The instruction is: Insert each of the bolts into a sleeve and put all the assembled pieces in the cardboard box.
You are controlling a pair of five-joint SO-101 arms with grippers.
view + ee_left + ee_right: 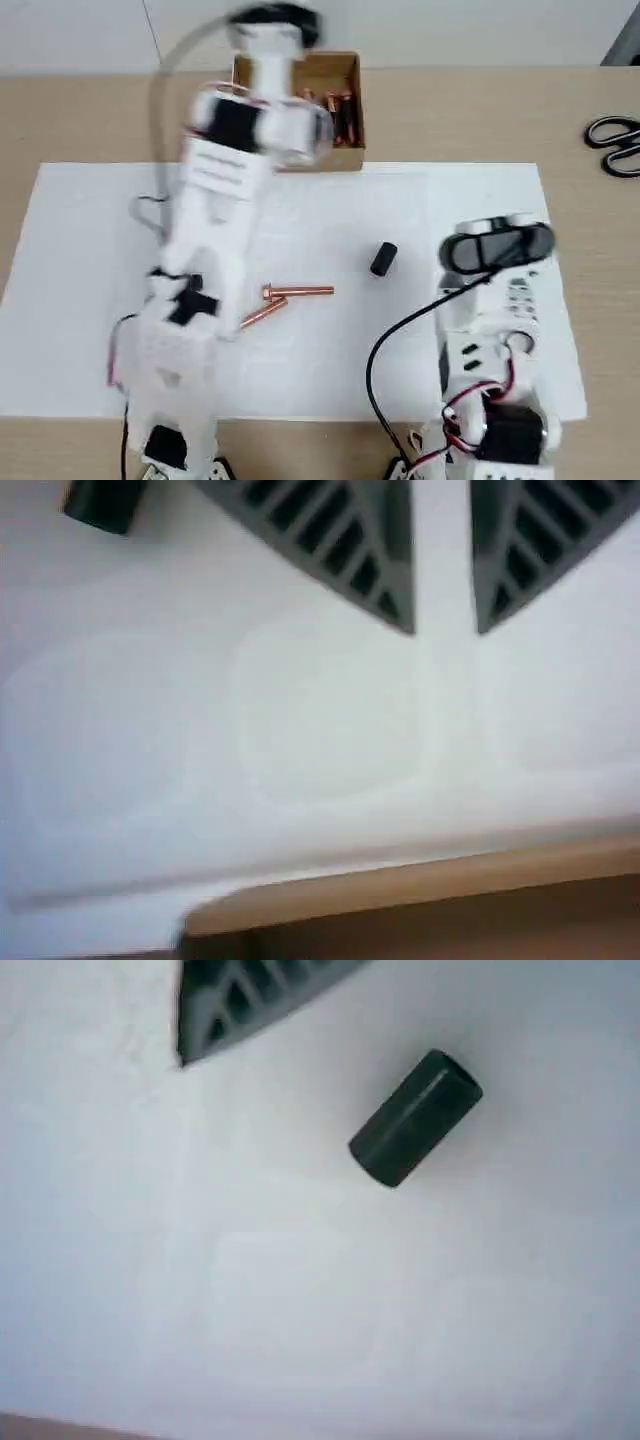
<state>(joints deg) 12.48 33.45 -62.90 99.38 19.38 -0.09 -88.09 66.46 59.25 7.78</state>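
A black sleeve (383, 259) lies on the white paper (90, 300), right of centre. Two copper bolts (297, 291) rest loose near the middle, one straight and one slanted (263, 314). The cardboard box (345, 155) stands at the paper's far edge with several copper pieces inside. My left arm (250, 130) stretches up over the paper toward the box. Its gripper (445, 630) is open above bare paper with nothing between the fingers. A black sleeve (103, 502) shows at that view's corner. My right gripper (497, 245) hangs at the right, close to the sleeve (415, 1118).
Black scissors (615, 145) lie on the wooden table at the far right. A black cable (385, 345) loops over the paper beside the right arm's base. The paper's edge and bare wood (450, 900) show in the left wrist view.
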